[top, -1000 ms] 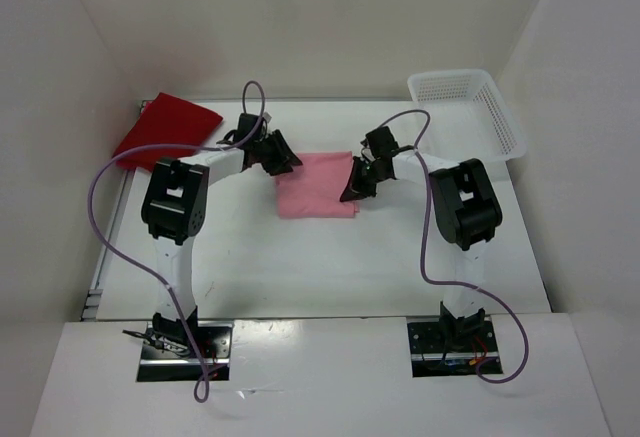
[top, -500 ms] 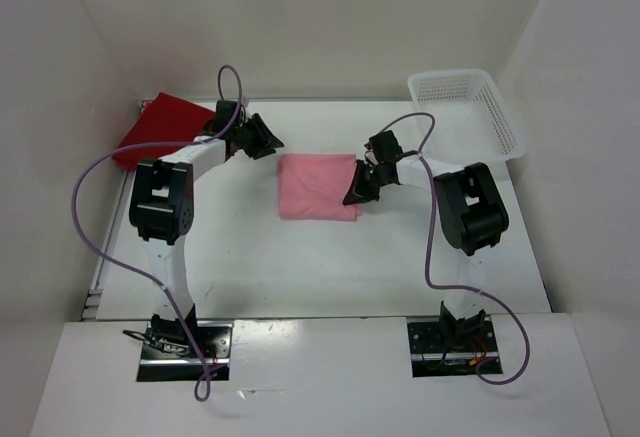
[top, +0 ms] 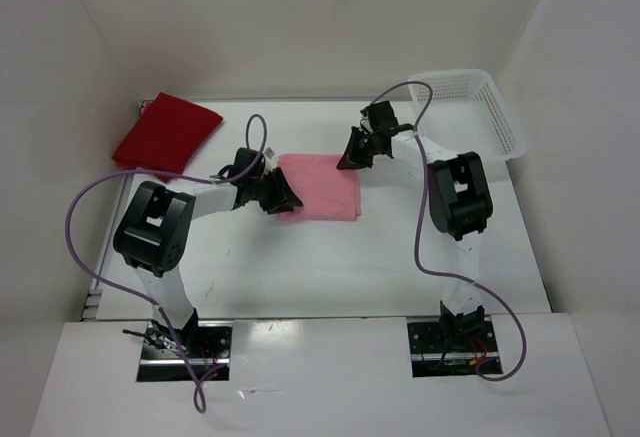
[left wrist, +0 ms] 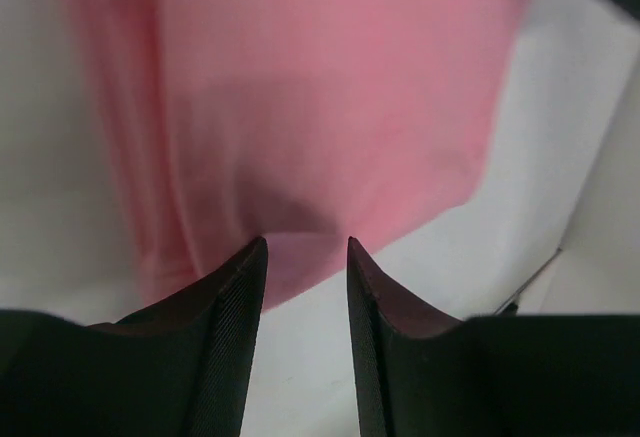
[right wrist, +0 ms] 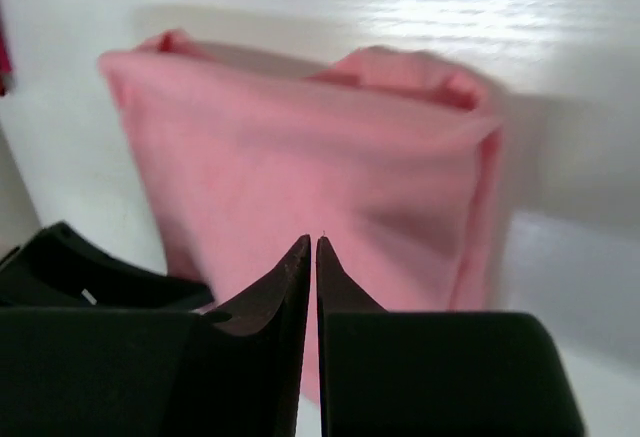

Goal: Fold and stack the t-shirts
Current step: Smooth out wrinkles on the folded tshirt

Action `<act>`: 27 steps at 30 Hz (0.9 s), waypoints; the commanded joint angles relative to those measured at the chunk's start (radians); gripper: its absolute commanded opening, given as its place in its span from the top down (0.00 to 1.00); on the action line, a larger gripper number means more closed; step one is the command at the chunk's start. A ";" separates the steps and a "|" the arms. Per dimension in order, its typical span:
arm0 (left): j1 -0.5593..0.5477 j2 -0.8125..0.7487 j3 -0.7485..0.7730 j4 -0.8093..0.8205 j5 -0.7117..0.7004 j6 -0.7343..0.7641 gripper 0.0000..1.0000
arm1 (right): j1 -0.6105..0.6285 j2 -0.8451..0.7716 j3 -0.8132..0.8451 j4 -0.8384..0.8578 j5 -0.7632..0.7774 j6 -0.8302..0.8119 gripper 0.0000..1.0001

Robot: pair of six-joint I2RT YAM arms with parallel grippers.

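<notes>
A light pink shirt (top: 318,187) lies folded into a flat rectangle near the middle of the white table (top: 330,267). A dark red shirt (top: 165,134), also folded flat, lies well apart from it at the far left corner of the table. A white mesh basket (top: 497,117) stands at the far right corner.

From above, the left arm reaches in low from the left and ends at the near left corner of the light pink shirt. In its wrist view, the left fingers (left wrist: 232,297) stand a little apart with a narrow gap between them. Their tips are right at the edge of the pink cloth. The hem and some bare table show in the gap, and nothing is held.

The right arm reaches to the far right corner of the same shirt. The right fingers (right wrist: 283,292) are pressed together with only a hairline slit between them, and their tips point at the pink cloth. Whether they pinch any of it cannot be told. In that view the shirt's edge away from the fingers shows soft, rounded folds.
</notes>
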 commanded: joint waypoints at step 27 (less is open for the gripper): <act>0.111 0.223 0.189 -0.024 -0.056 0.091 0.23 | -0.048 -0.402 -0.161 -0.030 -0.113 -0.021 0.58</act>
